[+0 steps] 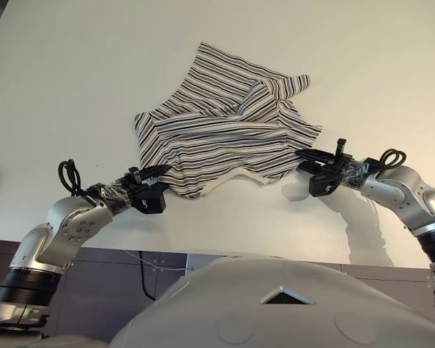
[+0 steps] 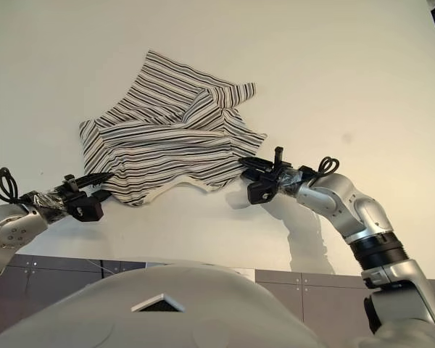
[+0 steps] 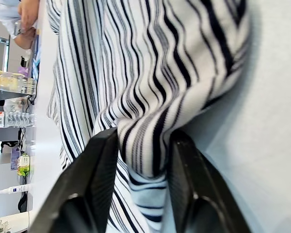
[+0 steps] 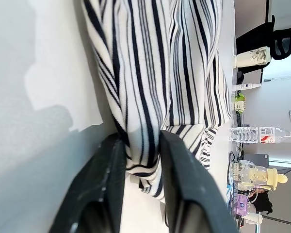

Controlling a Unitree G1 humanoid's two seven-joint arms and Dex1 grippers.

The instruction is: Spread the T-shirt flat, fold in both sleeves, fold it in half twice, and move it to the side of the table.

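Note:
A black-and-white striped T-shirt (image 1: 225, 134) lies crumpled on the white table (image 1: 72, 87), with one sleeve folded over at its far right. My left gripper (image 1: 162, 174) is shut on the shirt's near left edge, and striped cloth bulges between its black fingers (image 3: 99, 179). My right gripper (image 1: 302, 154) is shut on the near right edge of the shirt, with a fold of fabric (image 4: 140, 141) pinched between its fingers (image 4: 182, 184). The neckline between the two grippers curves away from the table's near edge.
The white table extends far to the left, right and back of the shirt. Its near edge (image 1: 203, 254) runs just behind both arms. Bottles and small items (image 4: 257, 133) stand on shelves off the table.

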